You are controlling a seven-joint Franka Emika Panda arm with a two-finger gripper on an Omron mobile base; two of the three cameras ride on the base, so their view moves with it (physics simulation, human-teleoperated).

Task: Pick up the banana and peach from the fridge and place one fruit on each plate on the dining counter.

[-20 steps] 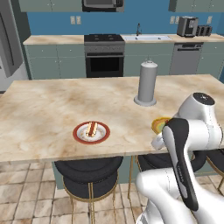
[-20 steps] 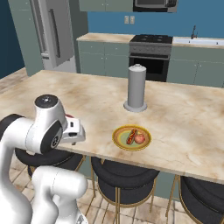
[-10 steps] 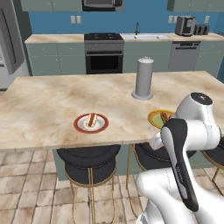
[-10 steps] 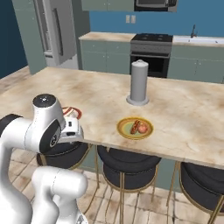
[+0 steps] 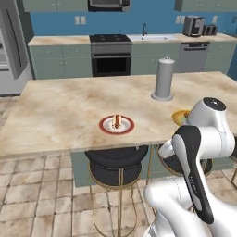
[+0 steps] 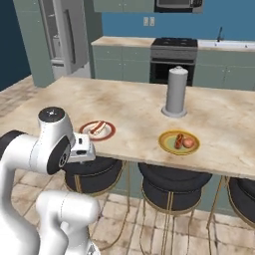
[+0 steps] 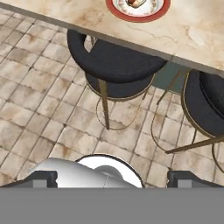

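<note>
Hot dog (image 5: 117,121) lies on the red-rimmed plate (image 5: 105,128), peach (image 6: 188,143) on the yellow plate (image 6: 166,145), both near the table (image 5: 69,111) front edge. Tool (image 7: 109,177) hangs wide and empty over a black stool (image 7: 118,65) and the tiled floor (image 7: 39,105).

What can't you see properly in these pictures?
- Yellow plate, left base view: mostly hidden behind the robot's arm.
- Red-rimmed plate, hand view: cut off by the top edge.
- Fridge, right base view: too far away to see inside.
</note>
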